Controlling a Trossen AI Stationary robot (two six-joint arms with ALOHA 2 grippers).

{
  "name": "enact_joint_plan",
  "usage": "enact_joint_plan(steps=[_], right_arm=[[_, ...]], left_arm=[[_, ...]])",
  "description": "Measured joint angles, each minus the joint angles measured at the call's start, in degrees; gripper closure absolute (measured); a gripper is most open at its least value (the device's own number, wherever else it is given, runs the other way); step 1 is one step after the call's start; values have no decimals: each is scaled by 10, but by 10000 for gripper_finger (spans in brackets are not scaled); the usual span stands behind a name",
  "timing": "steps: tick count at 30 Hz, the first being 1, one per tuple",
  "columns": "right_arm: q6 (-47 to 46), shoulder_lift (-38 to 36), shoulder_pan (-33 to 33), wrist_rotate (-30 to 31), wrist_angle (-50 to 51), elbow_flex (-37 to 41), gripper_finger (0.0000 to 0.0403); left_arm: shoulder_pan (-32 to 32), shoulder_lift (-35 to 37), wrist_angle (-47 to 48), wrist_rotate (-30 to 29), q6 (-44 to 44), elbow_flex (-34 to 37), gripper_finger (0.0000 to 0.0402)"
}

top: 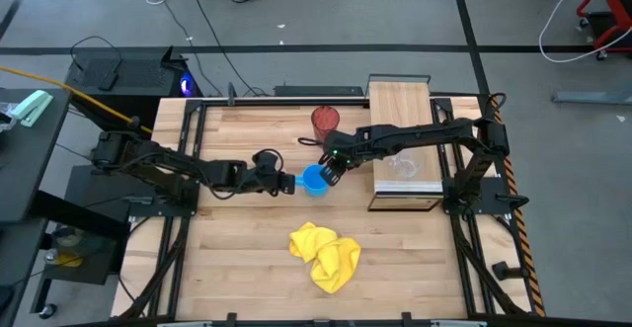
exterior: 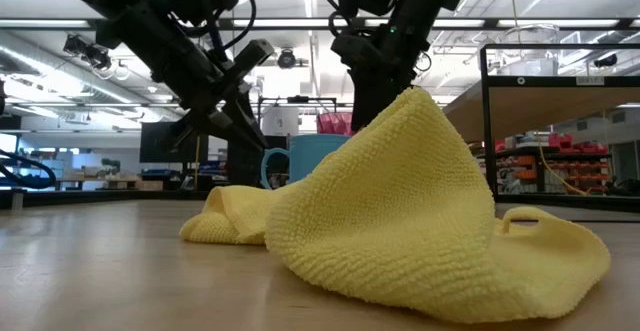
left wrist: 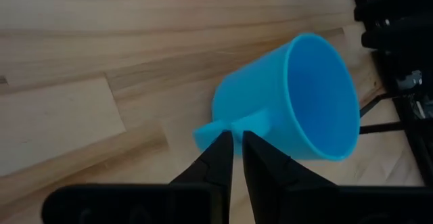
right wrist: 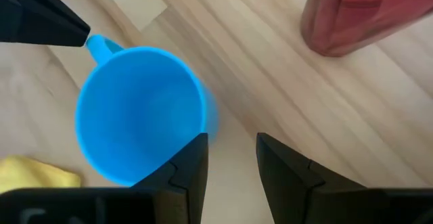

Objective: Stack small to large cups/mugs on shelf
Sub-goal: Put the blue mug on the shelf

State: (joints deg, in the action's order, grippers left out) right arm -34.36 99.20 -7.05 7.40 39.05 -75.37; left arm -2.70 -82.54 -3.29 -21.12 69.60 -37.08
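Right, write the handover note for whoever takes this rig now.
Left gripper: shut on the blue mug's handle, mid-table.
Right gripper: open, poised at the mug's rim, holding nothing.
Red tumbler: upright on the table, behind the mug.
Clear cup: already on the shelf.
Yellow cloth: on the table's front part, untouched.
Done: clear cup placed. Left: move the mug, then the tumbler, to the shelf.

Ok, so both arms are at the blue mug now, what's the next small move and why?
Probably close the right end effector on the blue mug wall. Its open fingers seem to straddle the rim, while the left end effector pinches only the handle and the mug tilts. The shelf lies on the right arm's side, so a handover looks sensible.
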Motion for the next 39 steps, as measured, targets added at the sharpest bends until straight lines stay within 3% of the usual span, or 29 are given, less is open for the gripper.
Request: enact_joint_plan(steps=[11,26,39], right_arm=[[-6,0,1,-22,0,0,270],[-6,0,2,-33,1,0,270],[-1,0,2,-24,70,0,270]], left_arm=[[3,17,57,0,-13,-1,374],[14,-83,-110,43,-18,-2,371],[14,-101,-109,60,-42,-16,373]])
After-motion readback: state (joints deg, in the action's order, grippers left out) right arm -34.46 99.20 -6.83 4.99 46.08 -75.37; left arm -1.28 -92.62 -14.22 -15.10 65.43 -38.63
